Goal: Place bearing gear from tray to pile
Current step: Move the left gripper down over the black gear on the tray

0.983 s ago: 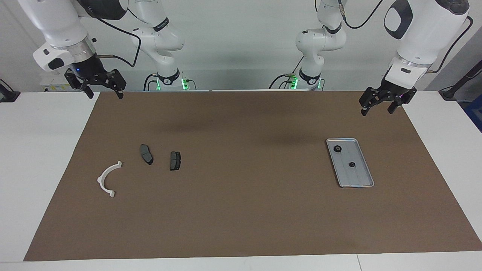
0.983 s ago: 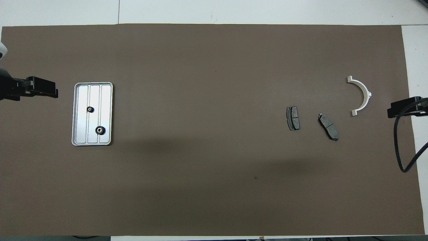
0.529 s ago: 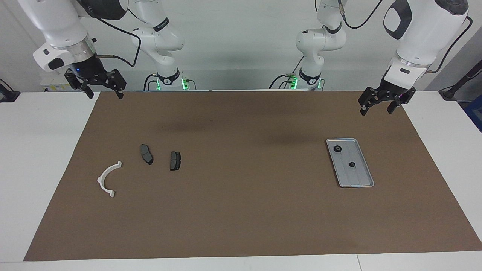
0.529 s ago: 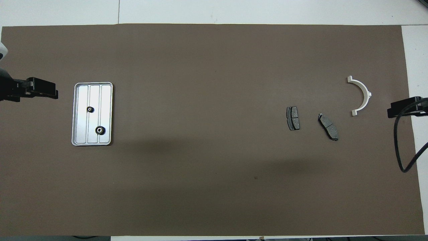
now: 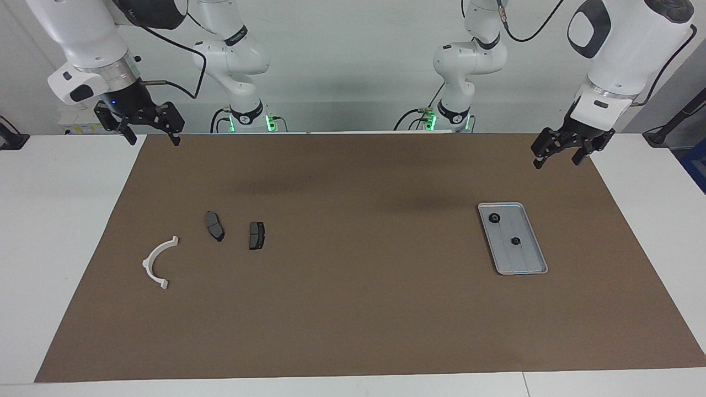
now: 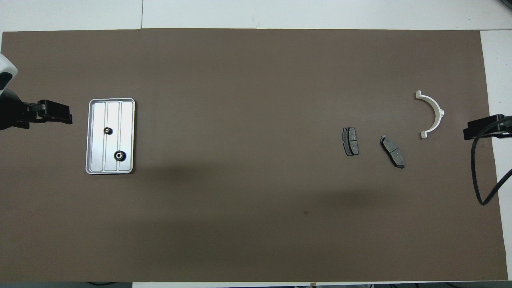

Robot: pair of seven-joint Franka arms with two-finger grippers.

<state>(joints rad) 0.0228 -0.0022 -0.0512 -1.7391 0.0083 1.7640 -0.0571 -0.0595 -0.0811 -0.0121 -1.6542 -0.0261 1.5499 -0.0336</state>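
Note:
The silver-grey tray [image 5: 530, 260] lies on the brown mat toward the left arm's end and also shows in the overhead view [image 6: 127, 120]. Two black bearing gears sit in it: a larger one [image 5: 495, 218] [image 6: 119, 155] nearer the robots and a smaller one [image 5: 515, 241] [image 6: 108, 130]. The pile lies toward the right arm's end: a white half-ring bracket [image 5: 146, 263] [image 6: 438, 112] and two dark brake-pad plates [image 5: 214, 226] [image 5: 256, 235]. My left gripper [image 5: 556, 161] [image 6: 60, 118] hangs open and empty, raised over the mat's edge beside the tray. My right gripper [image 5: 154, 139] [image 6: 476, 131] waits open and empty.
The brown mat [image 5: 353, 309] covers most of the white table. A black cable [image 6: 480, 176] loops down from the right arm over the mat's edge. Both arm bases [image 5: 242, 113] [image 5: 452, 113] stand at the robots' edge of the table.
My left gripper has shifted and turned slightly above the mat's edge beside the tray. The right gripper, the gears and the pile have not moved.

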